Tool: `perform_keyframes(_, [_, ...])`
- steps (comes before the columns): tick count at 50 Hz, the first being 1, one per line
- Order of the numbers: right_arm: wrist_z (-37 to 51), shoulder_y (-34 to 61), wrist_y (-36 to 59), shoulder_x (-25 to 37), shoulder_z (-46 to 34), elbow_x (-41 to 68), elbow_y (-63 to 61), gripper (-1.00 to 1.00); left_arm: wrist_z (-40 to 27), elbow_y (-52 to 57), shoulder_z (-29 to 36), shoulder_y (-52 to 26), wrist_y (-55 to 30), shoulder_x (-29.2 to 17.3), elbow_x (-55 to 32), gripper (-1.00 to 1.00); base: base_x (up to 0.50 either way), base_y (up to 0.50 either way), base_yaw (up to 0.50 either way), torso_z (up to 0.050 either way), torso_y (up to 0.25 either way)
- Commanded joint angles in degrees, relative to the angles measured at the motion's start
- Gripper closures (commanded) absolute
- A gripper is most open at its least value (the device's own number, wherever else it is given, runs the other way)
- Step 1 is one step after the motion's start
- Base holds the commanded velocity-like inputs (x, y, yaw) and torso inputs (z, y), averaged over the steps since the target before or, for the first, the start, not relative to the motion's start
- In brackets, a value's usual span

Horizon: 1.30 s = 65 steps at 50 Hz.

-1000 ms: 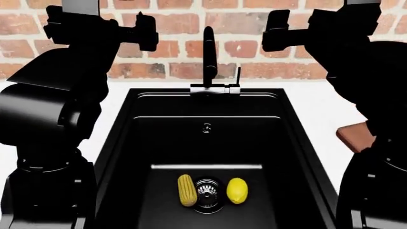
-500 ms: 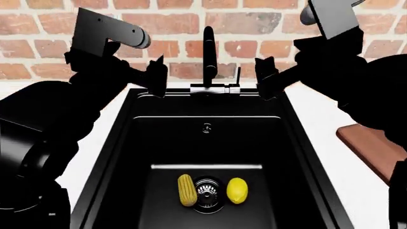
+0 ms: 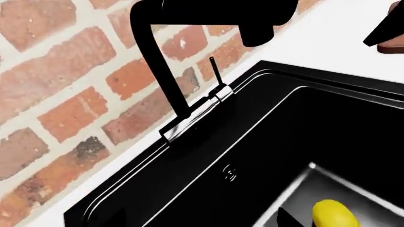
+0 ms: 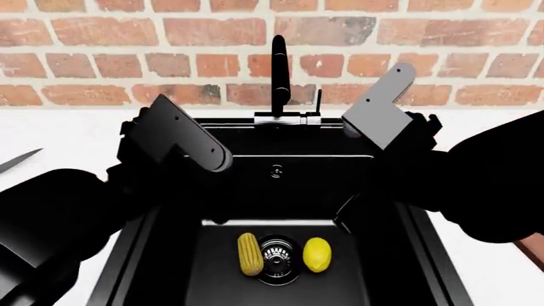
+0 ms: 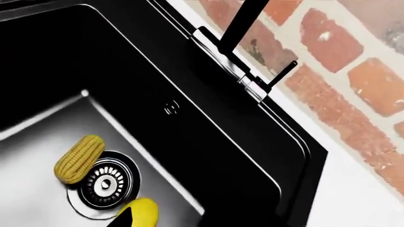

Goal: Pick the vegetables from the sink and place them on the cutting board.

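Note:
In the black sink [image 4: 399, 210], the ridged corn cob [image 4: 249, 254] lies left of the steel drain [image 4: 279, 255] and the smooth bright-yellow vegetable [image 4: 317, 254] lies right of it. My left gripper [image 4: 214, 215] hangs open over the basin's left side, above and behind the corn cob. In the left wrist view its tips [image 3: 287, 220] stand wide apart beside the bright-yellow vegetable [image 3: 334, 215]. The right gripper [image 4: 342, 220] is open above the bright-yellow vegetable [image 5: 142, 213], one fingertip [image 5: 124, 220] just in front of it. Only a sliver of the cutting board [image 4: 537, 245] shows.
A tall black faucet [image 4: 278, 70] stands behind the sink against the brick wall. White counter [image 4: 60, 137] runs along both sides. A grey knife blade [image 4: 17, 160] lies on the counter at the far left. The sink walls are steep and close to both grippers.
Both arms have swung down from beside the brick wall into the sink, grippers now low over the basin. The right arm now covers most of the cutting board. The vegetables have not moved.

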Motion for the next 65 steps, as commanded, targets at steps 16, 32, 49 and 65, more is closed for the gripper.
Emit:
perform_keyframes(16, [-12.4, -3.2, -10.8, -7.5, -11.8, -12.2, 12.7, -1.0, -0.8, -0.4, 3.6, 1.8, 2.7, -0.6, -0.3, -1.0, 0.0, 0.0, 0.0, 0.0, 0.0])
perform_keyframes(32, [-15.9, -9.0, -17.0, -9.3, -13.4, -16.4, 23.5, -1.0, -1.4, -1.5, 4.8, 1.7, 4.3, -0.9, 0.1, -1.0, 0.0, 0.0, 0.0, 0.0, 0.0])
perform_keyframes(49, [-17.9, -10.7, -18.7, -11.9, -15.3, -18.1, 29.4, -1.0, -2.4, -3.7, 6.3, 2.5, 5.9, -1.0, 0.9, -1.0, 0.0, 0.0, 0.0, 0.0, 0.0])
perform_keyframes(65, [-24.3, -12.5, -23.6, -15.1, -18.7, -23.0, 38.6, -1.0, -2.6, -4.6, 6.7, 2.7, 7.1, -0.9, 0.8, -1.0, 0.0, 0.0, 0.0, 0.0, 0.0])
